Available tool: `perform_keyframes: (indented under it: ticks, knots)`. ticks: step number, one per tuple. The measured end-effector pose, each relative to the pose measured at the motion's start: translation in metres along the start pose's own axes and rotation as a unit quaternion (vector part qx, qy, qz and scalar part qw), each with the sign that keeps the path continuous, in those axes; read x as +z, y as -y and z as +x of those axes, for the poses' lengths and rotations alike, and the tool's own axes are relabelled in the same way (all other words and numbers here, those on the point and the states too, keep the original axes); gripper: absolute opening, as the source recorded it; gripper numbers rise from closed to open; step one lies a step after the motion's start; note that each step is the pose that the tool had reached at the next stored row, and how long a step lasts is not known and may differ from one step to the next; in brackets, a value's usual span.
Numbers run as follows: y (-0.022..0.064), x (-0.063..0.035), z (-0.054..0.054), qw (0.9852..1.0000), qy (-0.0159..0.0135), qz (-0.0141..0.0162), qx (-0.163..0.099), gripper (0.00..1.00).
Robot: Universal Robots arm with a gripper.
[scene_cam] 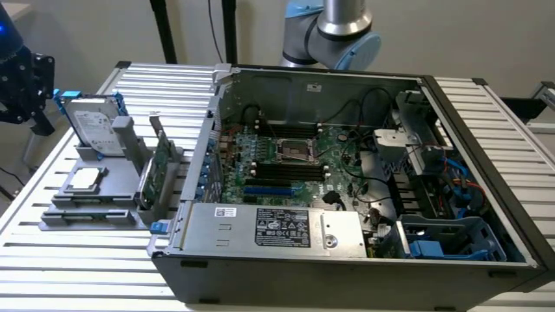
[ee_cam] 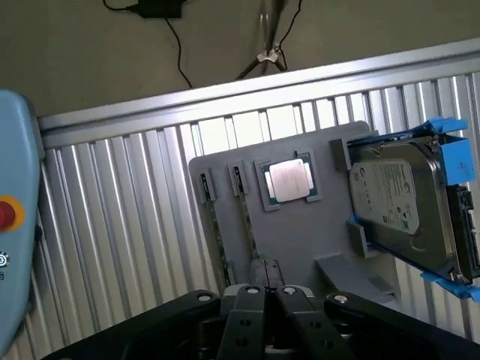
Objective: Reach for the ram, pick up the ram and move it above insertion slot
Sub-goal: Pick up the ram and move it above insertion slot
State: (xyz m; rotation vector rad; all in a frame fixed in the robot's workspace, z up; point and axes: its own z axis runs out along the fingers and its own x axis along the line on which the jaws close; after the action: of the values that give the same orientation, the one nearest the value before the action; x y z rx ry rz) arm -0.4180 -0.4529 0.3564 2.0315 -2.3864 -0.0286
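Two thin green ram sticks stand edge-on in the grey holder (ee_cam: 315,247): one ram (ee_cam: 248,221) and another (ee_cam: 216,232) beside it. My gripper (ee_cam: 268,294) hangs high above the holder's near edge, well clear of the ram. Its fingers are shut with nothing between them. In the exterior view the holder (scene_cam: 95,195) sits on the slatted table left of the open computer case (scene_cam: 347,195). The black memory slots (scene_cam: 286,170) lie on the motherboard inside the case.
The holder also carries a silver hard drive (ee_cam: 401,202) in a blue bracket, a processor chip (ee_cam: 289,180) and an upright green card (scene_cam: 156,172). A light-blue unit with a red button (ee_cam: 15,225) is close by. My dark gripper hangs at the exterior view's left.
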Motion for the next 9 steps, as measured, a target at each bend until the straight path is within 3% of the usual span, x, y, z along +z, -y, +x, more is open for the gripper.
perform_keyframes:
  ticks: [4, 9]
  knots:
    - [0.0000, 0.0010, 0.0000, 0.9994, -0.0003, 0.0018, -0.036, 0.11]
    - [0.0001, 0.0019, 0.0000, 0.9969, -0.0008, 0.0031, -0.078, 0.11]
